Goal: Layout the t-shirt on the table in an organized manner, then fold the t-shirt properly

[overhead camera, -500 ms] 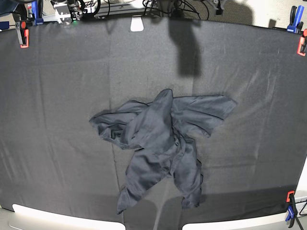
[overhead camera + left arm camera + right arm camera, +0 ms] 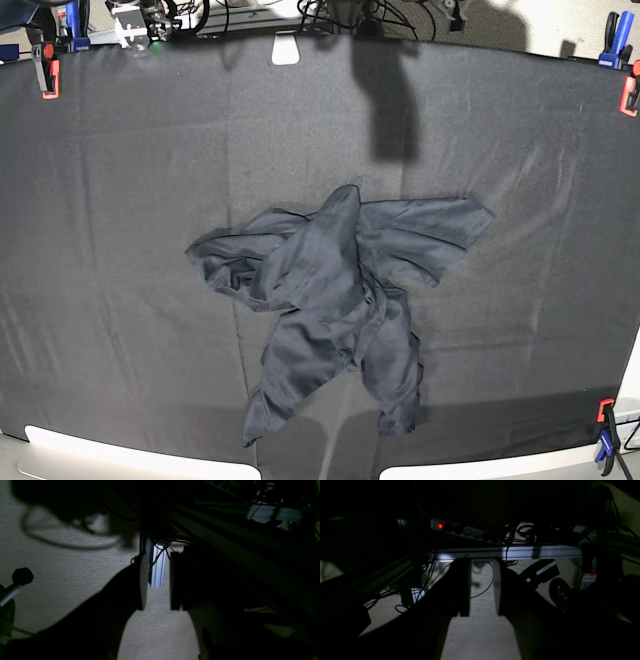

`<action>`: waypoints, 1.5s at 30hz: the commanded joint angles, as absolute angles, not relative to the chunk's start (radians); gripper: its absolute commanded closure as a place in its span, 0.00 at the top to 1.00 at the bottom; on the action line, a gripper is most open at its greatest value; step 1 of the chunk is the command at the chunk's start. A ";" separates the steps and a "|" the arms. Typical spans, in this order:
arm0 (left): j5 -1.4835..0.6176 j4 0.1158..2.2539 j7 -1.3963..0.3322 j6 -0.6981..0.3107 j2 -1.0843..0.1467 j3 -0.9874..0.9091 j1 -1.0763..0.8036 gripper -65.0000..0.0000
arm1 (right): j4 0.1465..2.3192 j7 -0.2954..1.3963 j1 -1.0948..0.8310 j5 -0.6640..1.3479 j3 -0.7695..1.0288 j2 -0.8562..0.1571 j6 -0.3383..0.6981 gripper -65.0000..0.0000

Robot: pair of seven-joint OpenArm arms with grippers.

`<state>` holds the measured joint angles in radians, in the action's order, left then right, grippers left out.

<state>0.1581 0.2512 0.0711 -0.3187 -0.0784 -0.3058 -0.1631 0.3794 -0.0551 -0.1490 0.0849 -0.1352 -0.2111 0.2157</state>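
Observation:
The t-shirt (image 2: 335, 300) lies crumpled in a heap near the middle of the table (image 2: 120, 200), dark charcoal and wrinkled, with one sleeve spread toward the right and a tail of cloth trailing to the front edge. Neither arm shows in the base view. In the left wrist view my left gripper (image 2: 155, 580) hangs over the carpeted floor, jaws apart with nothing between them. The right wrist view shows my right gripper (image 2: 482, 587) the same way, open and empty, above carpet and a metal frame bar.
Red and blue clamps (image 2: 46, 72) hold the black cloth at the table's corners, another clamp (image 2: 605, 420) at the front right. A power strip (image 2: 465, 531) and cables lie under the frame. An aluminium post (image 2: 157, 565) stands beyond the left fingers.

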 commanded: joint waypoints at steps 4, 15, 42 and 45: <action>0.157 0.255 0.076 -0.326 -0.081 -0.304 -0.169 0.19 | 0.325 -0.075 -0.211 -0.027 -0.166 -0.099 0.234 0.23; 0.157 0.255 0.076 -0.326 -0.081 -0.304 -0.169 0.19 | 0.380 -0.078 -0.257 -0.027 -0.166 -0.094 0.234 0.23; 0.156 0.279 0.080 -0.326 -0.081 -0.304 -0.169 0.19 | 0.636 -0.016 -0.430 -0.080 -0.166 -0.094 0.171 0.23; 0.156 0.279 0.081 -0.326 -0.081 -0.304 -0.169 0.20 | 0.636 -0.016 -0.430 -0.079 -0.166 -0.094 0.171 0.23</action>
